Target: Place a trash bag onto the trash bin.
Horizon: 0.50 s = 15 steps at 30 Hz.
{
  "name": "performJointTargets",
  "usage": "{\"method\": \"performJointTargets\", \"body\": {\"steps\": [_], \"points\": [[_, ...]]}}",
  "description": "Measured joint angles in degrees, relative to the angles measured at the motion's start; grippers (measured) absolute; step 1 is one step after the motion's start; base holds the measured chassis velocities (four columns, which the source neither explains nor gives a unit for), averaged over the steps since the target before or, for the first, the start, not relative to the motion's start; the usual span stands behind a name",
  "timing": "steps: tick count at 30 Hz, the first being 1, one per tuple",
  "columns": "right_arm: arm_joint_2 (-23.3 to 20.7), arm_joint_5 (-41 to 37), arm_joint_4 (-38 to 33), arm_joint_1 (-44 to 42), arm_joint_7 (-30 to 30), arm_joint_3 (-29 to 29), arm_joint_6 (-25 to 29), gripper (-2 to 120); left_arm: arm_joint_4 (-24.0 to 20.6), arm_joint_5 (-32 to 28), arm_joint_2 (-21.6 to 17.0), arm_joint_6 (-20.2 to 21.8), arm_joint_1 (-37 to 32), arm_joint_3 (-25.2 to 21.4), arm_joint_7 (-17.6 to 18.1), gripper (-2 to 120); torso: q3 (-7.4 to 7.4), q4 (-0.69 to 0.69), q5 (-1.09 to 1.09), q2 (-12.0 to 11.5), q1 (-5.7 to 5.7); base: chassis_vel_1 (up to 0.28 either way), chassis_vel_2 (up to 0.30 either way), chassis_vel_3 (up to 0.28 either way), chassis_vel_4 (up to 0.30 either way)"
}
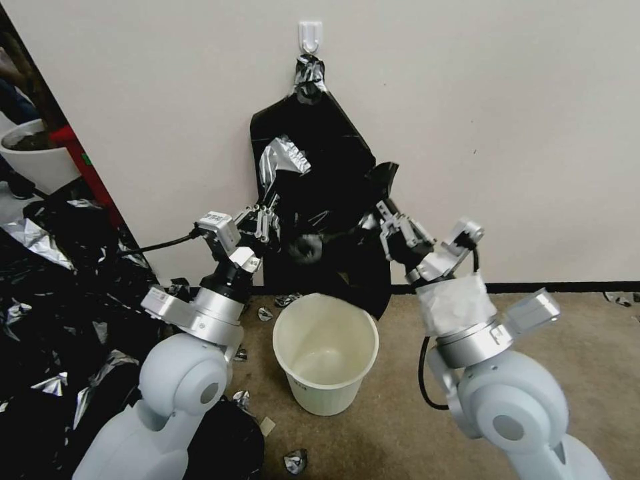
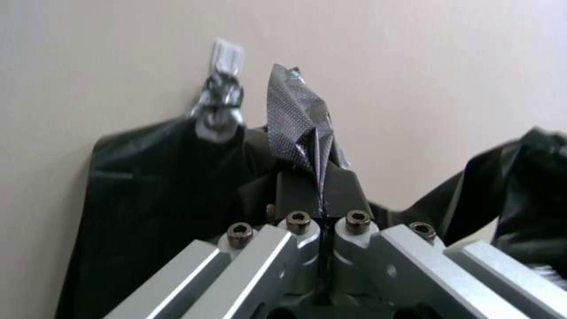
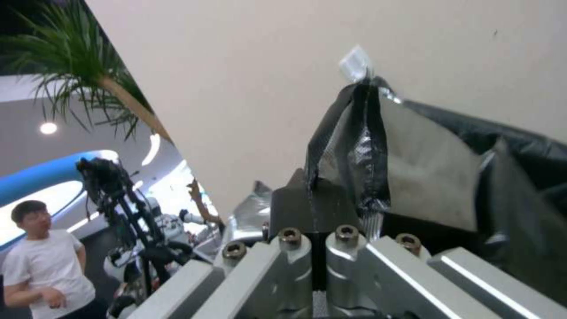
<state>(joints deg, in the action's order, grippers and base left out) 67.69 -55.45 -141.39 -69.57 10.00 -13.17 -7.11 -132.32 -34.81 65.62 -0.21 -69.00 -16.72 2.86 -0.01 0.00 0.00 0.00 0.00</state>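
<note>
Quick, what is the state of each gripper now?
Left gripper: closed on the trash bag.
Right gripper: closed on the same bag.

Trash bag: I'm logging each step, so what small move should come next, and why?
Probably lower both arms together toward the trash bin. The left gripper and right gripper each pinch the trash bag, which hangs against the wall above the bin's open rim.

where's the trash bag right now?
In the head view, the trash bag hangs mid-air in front of the wall, stretched between the left gripper and right gripper, above and just behind the trash bin.
</note>
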Motion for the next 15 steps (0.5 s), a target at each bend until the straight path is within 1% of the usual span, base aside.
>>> {"method": "performJointTargets", "body": {"steps": [2,3,7,8,10,11,15], "points": [[0.2,1.2,1.5,-1.4,0.5,1.2,0.0,0,0.9,2.7,0.3,0.0,-1.1,0.1,-0.1,0,0.00,0.00,0.00,0.0,0.00,0.000,0.000,0.000,0.000],[0.2,1.2,1.5,-1.4,0.5,1.2,0.0,0,0.9,2.7,0.3,0.0,-1.1,0.1,-0.1,0,0.00,0.00,0.00,0.0,0.00,0.000,0.000,0.000,0.000],[0.8,4.2,7.9,-3.3,0.7,3.4,2.1,0,4.7,7.3,1.3,-2.0,-1.7,0.3,-0.7,0,0.00,0.00,0.00,0.0,0.00,0.000,0.000,0.000,0.000],[0.8,4.2,7.9,-3.3,0.7,3.4,2.1,0,4.7,7.3,1.3,-2.0,-1.7,0.3,-0.7,0,0.00,0.00,0.00,0.0,0.00,0.000,0.000,0.000,0.000],[1.3,5.3,10.2,-3.5,0.7,4.2,2.9,0,6.8,8.3,1.8,-2.9,-1.9,0.4,-1.2,0,0.00,0.00,0.01,0.0,0.00,0.000,0.000,0.000,0.000],[1.3,5.3,10.2,-3.5,0.7,4.2,2.9,0,6.8,8.3,1.8,-2.9,-1.9,0.4,-1.2,0,0.00,0.00,0.01,0.0,0.00,0.000,0.000,0.000,0.000],[2.0,8.0,14.0,-3.4,0.7,5.6,4.2,0,13.2,11.6,3.3,-5.3,-3.7,1.5,-1.6,0,0.00,0.00,0.00,0.0,0.00,0.000,0.000,0.000,0.000]]}}
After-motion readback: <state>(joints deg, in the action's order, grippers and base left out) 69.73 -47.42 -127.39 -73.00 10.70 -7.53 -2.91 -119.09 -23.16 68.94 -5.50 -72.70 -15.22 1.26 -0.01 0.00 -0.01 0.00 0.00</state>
